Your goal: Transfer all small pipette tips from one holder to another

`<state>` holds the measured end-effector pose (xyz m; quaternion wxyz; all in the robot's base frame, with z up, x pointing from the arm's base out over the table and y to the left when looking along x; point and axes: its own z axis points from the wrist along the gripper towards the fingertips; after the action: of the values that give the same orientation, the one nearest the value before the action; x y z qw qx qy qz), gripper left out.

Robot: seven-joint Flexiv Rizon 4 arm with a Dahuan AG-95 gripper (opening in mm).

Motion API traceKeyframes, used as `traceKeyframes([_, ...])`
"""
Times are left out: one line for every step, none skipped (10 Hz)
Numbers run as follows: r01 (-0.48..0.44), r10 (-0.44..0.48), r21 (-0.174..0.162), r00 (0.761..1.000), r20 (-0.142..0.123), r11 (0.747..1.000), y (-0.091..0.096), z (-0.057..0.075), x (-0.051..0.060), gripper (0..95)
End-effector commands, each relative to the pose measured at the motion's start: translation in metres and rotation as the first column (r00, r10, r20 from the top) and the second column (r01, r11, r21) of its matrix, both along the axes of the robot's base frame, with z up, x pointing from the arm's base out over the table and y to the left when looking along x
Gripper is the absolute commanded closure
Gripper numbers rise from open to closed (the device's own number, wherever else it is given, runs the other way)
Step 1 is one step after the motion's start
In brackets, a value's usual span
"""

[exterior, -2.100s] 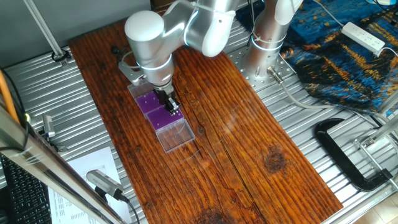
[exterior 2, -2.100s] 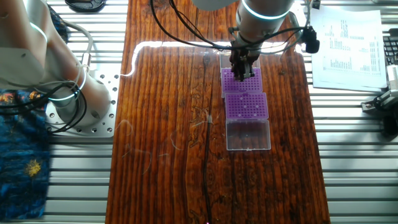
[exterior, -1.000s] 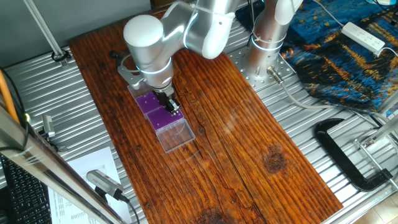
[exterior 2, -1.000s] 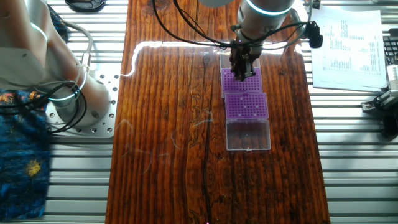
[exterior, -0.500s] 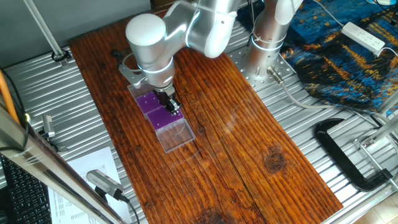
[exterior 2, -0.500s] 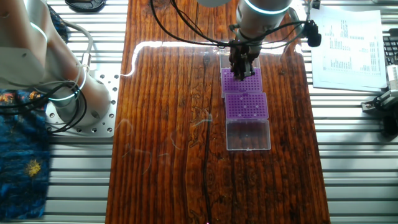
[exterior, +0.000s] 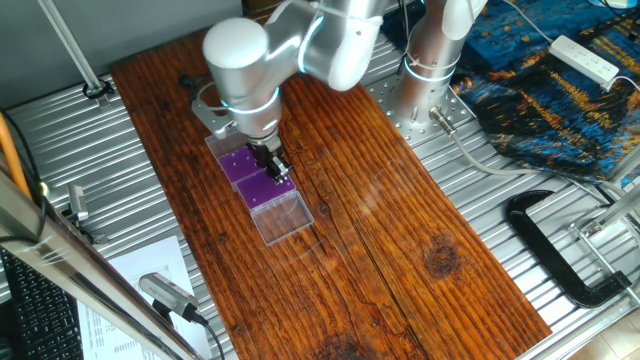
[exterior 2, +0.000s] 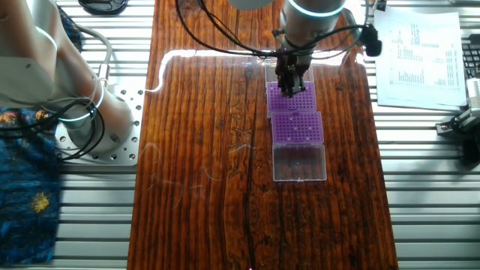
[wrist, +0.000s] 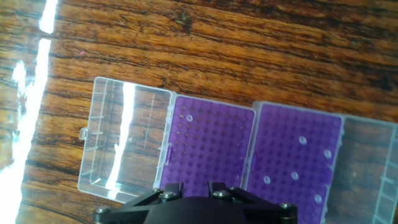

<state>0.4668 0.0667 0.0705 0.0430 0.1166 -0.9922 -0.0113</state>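
Two purple holders sit side by side on the wooden board, each in a clear box with its lid open. In the hand view the left holder [wrist: 211,152] carries one small pipette tip [wrist: 189,117], and the right holder [wrist: 297,163] carries several tips [wrist: 303,140] as pale dots. My gripper [wrist: 194,188] hangs over the left holder with a gap between its jaws and nothing visible in it. From the sides it [exterior 2: 291,88] [exterior: 277,175] stands low over the same holder [exterior 2: 287,103], next to the other holder [exterior 2: 297,127].
Clear lids [wrist: 124,140] [exterior 2: 300,161] lie flat at both outer ends of the pair. The board [exterior 2: 210,165] rests on a ribbed metal table. A printed sheet [exterior 2: 420,52], a black clamp [exterior: 560,250], the arm's base [exterior: 430,70] and a blue cloth [exterior: 540,80] lie around it.
The wrist has turned slightly back and forth. The gripper stays over the same holder, and the tips and holders have not moved.
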Motion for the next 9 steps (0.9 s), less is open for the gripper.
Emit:
traceKeyframes([-0.022,0.022,0.003,1.000,0.001,1.000,-0.0001,0.0003,-0.0010,95.0])
traceKeyframes([-0.019,0.019,0.005,1.000,0.002,1.000,-0.0001,0.0003,-0.0010,95.0])
traceKeyframes([-0.015,0.015,0.004,1.000,0.002,1.000,0.0009,0.0013,-0.0013,95.0])
traceKeyframes([-0.013,0.013,0.005,1.000,0.002,1.000,0.0030,0.0025,-0.0015,95.0])
traceKeyframes([-0.014,0.014,0.001,1.000,0.001,1.000,0.0044,0.0027,-0.0016,95.0])
traceKeyframes([-0.018,0.018,0.002,1.000,0.001,1.000,0.0045,0.0027,-0.0016,95.0])
traceKeyframes([-0.019,0.019,0.001,1.000,-0.001,1.000,0.0045,0.0025,-0.0020,95.0])
traceKeyframes([-0.019,0.019,0.001,1.000,-0.002,1.000,0.0043,0.0022,-0.0025,95.0])
traceKeyframes([-0.019,0.019,0.002,1.000,-0.002,1.000,0.0041,0.0017,-0.0034,95.0])
